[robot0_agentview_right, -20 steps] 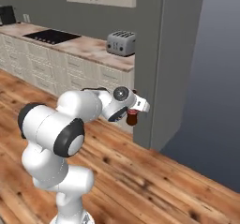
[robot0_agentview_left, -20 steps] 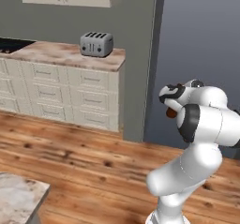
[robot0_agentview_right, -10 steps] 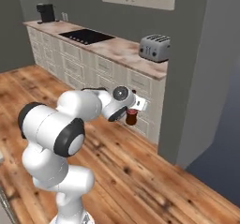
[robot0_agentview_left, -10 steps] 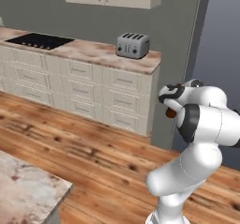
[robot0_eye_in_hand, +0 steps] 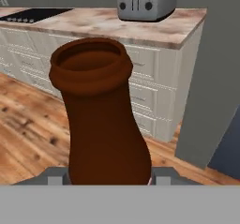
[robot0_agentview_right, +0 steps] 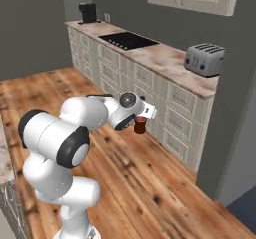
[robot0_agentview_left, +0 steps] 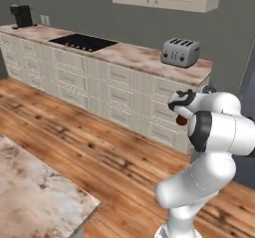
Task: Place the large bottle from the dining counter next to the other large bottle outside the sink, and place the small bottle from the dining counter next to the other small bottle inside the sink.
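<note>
"1 bottle is in the gripper (robot0_agentview_right: 141, 124), yes?"

"Yes. The brown bottle (robot0_eye_in_hand: 101, 115) stands upright between the 2 fingers, which close on its middle. The hand carries it in the air, above the wood floor (robot0_agentview_left: 89, 147)."

"Which bottle is it, large or small?"

"That is hard to judge from these views. The step seems to be the transport from the dining counter (robot0_agentview_left: 35, 192), whose corner is at the lower left of the left base view, toward the sink."

"What does the next move need?"

"The sink is not seen here, so the base probably must drive or turn more until it comes in sight, with the bottle kept upright."

"Is there room?"

"The floor around the arm is open. Farther ahead runs the pale cabinet counter (robot0_agentview_right: 170, 63) with the toaster (robot0_agentview_right: 203, 60), and beside it a grey wall corner (robot0_agentview_right: 227, 108). The arm should stay away from this edge."
</note>
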Robot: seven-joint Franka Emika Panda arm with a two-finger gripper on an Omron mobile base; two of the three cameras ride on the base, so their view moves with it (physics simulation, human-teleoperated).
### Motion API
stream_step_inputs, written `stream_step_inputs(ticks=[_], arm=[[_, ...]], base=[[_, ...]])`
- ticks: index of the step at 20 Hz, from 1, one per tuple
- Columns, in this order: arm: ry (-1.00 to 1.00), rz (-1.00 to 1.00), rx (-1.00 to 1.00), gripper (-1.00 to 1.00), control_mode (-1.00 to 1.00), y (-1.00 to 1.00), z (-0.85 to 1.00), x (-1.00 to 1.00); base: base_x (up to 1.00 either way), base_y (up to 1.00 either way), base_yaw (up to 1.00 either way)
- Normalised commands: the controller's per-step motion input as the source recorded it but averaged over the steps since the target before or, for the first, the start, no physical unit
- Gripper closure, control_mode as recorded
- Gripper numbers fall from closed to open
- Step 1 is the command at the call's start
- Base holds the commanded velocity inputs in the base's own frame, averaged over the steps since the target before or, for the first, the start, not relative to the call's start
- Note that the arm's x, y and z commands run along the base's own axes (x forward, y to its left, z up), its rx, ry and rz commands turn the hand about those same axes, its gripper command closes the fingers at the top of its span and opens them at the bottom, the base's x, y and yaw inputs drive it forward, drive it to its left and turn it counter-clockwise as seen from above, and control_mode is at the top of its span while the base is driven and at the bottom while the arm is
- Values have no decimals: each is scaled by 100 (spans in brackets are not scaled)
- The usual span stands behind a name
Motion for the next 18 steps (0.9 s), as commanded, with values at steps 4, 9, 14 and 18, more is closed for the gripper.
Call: stream_step_inputs(ticks=[4,9,14,18], arm=[[0,0,0,100,100,0,0,0],[0,0,0,100,100,0,0,0],[0,0,0,100,100,0,0,0],[0,0,0,100,100,0,0,0]], base=[[100,-41,35],[100,-13,35],[97,-2,37],[90,0,41]])
